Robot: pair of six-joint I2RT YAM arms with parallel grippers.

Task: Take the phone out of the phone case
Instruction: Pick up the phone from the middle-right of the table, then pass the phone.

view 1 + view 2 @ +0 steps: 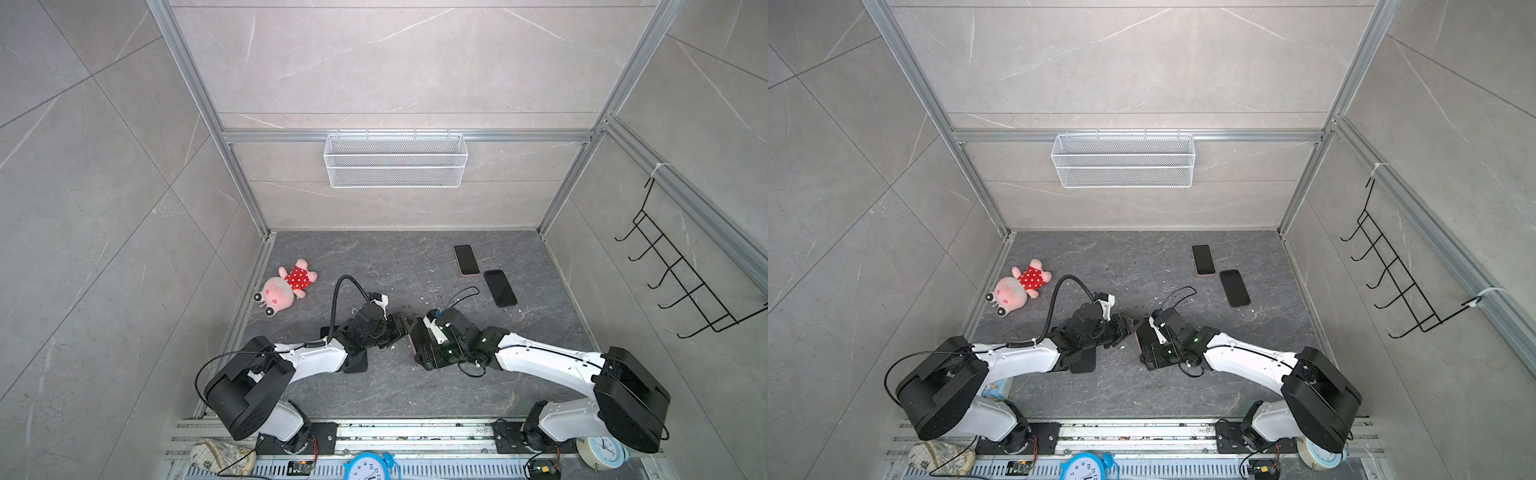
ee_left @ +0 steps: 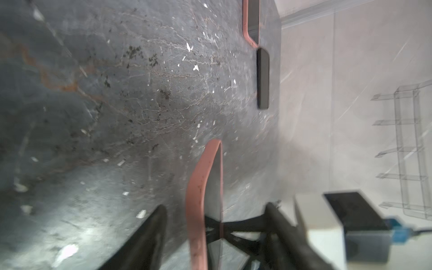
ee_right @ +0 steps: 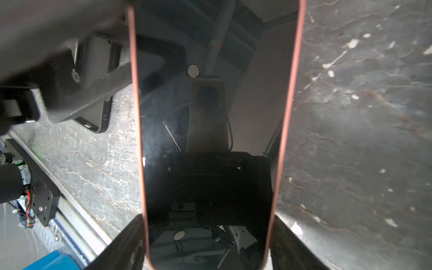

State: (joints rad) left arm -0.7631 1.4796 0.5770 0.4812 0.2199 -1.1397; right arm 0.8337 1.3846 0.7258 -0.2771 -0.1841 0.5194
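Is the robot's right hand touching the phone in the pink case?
Touching. The right wrist view shows the right hand with a finger pressed against each long side of the pink case.

The right gripper [image 3: 210, 245] is pinching the phone [image 3: 208, 117] in its pink case [image 3: 289, 98] by both long edges at six o'clock. At ten o'clock the left arm's carbon-fibre finger [image 3: 93, 93] is pointing toward the case's edge, over a black case [image 3: 104, 117] lying on the table [image 3: 362, 140].
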